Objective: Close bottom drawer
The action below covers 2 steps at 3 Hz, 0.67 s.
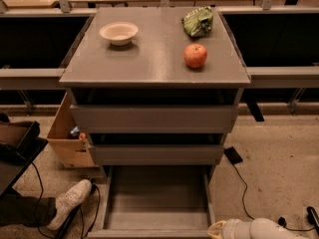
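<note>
The bottom drawer (154, 195) stands pulled out, showing a plain shallow grey tray; its front panel runs along the bottom edge of the camera view. Above it sit the middle drawer front (155, 154) and the taller top drawer front (154, 118), both pushed in. My arm enters at the bottom right, and its white and cream end, the gripper (219, 230), is low beside the right front corner of the bottom drawer. Most of it is cut off by the view's edge.
On the cabinet top (154, 59) are a white bowl (118, 33), a red apple (195, 56) and a green bag (198, 22). A cardboard box (70, 138) stands left of the cabinet. A person's shoe (70, 203) and leg lie at lower left. Cables cross the floor at right.
</note>
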### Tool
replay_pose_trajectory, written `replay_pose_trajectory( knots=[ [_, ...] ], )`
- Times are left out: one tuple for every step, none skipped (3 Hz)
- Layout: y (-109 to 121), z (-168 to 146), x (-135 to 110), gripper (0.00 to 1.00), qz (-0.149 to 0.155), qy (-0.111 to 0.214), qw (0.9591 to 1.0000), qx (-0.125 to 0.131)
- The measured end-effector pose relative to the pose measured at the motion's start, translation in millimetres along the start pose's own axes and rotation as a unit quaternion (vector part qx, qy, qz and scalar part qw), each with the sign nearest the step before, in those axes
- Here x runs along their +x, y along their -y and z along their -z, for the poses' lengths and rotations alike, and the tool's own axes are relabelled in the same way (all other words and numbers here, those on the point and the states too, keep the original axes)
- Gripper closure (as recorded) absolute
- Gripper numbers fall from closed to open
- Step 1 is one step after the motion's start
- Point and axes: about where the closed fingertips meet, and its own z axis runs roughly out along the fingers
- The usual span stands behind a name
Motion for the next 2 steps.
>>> replay_pose_trajectory(
  knots=[
    [-12,-29,27,1.00,-0.032,0.000,0.9993,-0.018],
    [-31,-65,67,1.00,-0.056,0.021,0.9974,-0.040]
  ],
)
